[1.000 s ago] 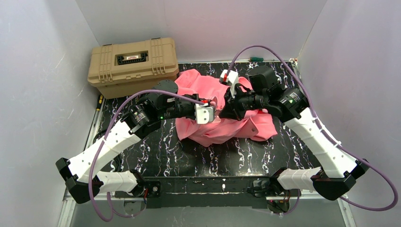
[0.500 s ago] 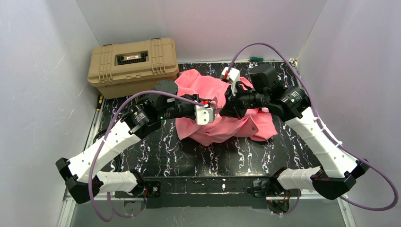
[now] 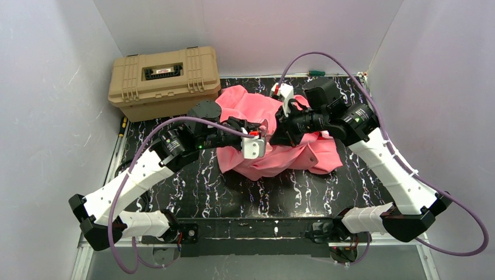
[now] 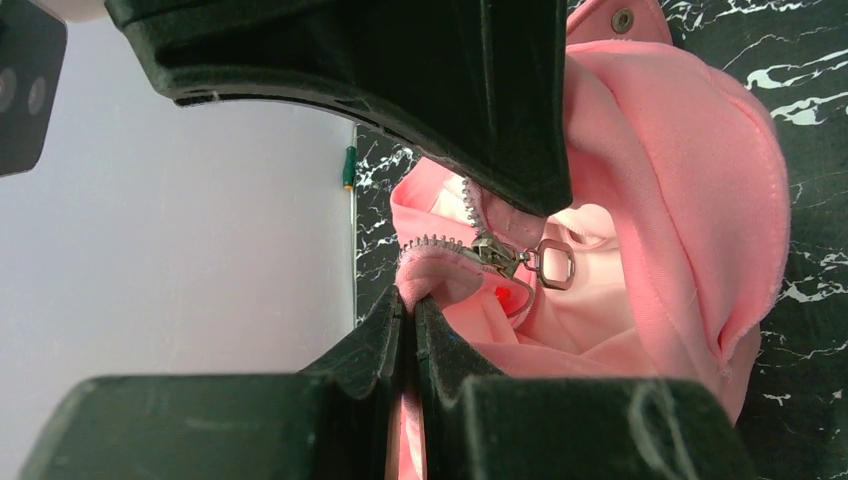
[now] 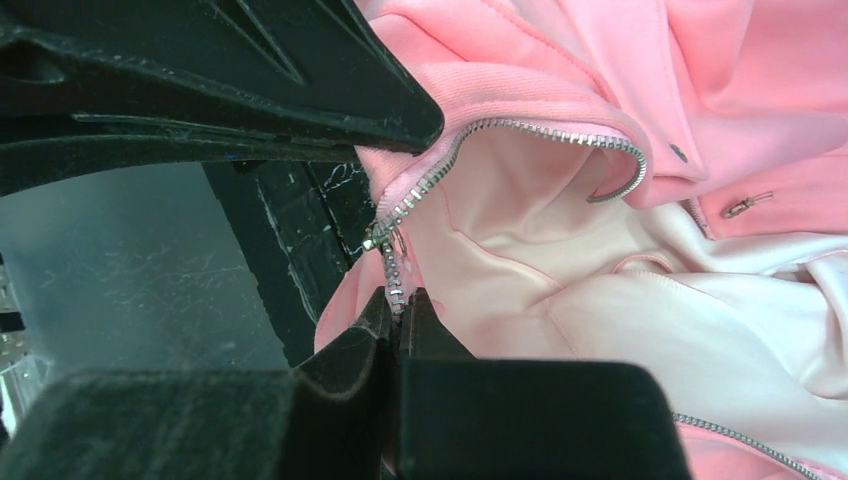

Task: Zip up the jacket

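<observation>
The salmon-pink jacket (image 3: 303, 154) lies bunched on the black marbled table, and both grippers meet over its middle. My left gripper (image 4: 410, 302) is shut on a fold of the jacket's zipper edge (image 4: 440, 272), just below the metal slider (image 4: 495, 252) and its ring pull (image 4: 555, 265). My right gripper (image 5: 402, 300) is shut on the toothed zipper tape (image 5: 395, 280), right under the slider (image 5: 383, 236). One row of teeth (image 5: 540, 130) curves away along the open front, with pale lining (image 5: 600, 300) showing inside. In the top view the left gripper (image 3: 262, 135) and the right gripper (image 3: 274, 137) nearly touch.
A tan hard case (image 3: 165, 79) stands at the back left, close to the jacket's corner. A green-handled tool (image 3: 316, 73) lies against the back wall. White walls close in on three sides. A snap-buttoned pocket flap (image 4: 625, 20) of the jacket hangs toward the table.
The left wrist has rolled and dipped a little, its white camera mount now lower. The right arm has edged slightly left. Both grips stay closed on the jacket.
</observation>
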Controlling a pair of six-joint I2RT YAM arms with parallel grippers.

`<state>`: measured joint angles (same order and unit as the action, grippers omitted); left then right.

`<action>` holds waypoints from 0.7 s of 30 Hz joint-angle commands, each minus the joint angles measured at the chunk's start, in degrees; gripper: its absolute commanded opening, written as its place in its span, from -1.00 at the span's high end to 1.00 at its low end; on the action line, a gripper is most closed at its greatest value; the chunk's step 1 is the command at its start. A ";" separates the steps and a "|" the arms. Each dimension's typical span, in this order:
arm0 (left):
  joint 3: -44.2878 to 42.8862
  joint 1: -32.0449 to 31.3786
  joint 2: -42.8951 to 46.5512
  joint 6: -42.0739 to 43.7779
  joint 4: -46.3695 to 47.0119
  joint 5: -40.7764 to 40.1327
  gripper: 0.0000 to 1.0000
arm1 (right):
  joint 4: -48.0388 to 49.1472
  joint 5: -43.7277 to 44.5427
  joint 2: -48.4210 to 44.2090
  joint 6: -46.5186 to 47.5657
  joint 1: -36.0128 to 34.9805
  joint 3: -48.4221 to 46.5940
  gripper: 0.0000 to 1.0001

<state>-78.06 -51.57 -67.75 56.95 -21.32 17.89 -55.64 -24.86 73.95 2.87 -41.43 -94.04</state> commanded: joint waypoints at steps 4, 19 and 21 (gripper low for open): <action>-0.36 -1.00 2.11 2.39 -0.83 -0.40 1.00 | 2.89 -4.19 -1.76 -2.52 -0.38 -2.80 0.97; -0.99 -1.52 1.65 3.61 -1.59 0.07 1.00 | 0.71 -0.82 -1.28 -5.07 -0.40 -3.45 0.97; -0.92 -1.61 1.66 3.76 -1.74 0.42 1.00 | 0.14 -0.07 -1.33 -4.99 -0.36 -3.60 0.97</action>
<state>-78.06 -52.42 -67.70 59.92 -21.87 16.97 -56.16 -25.98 73.80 -1.06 -41.45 -94.11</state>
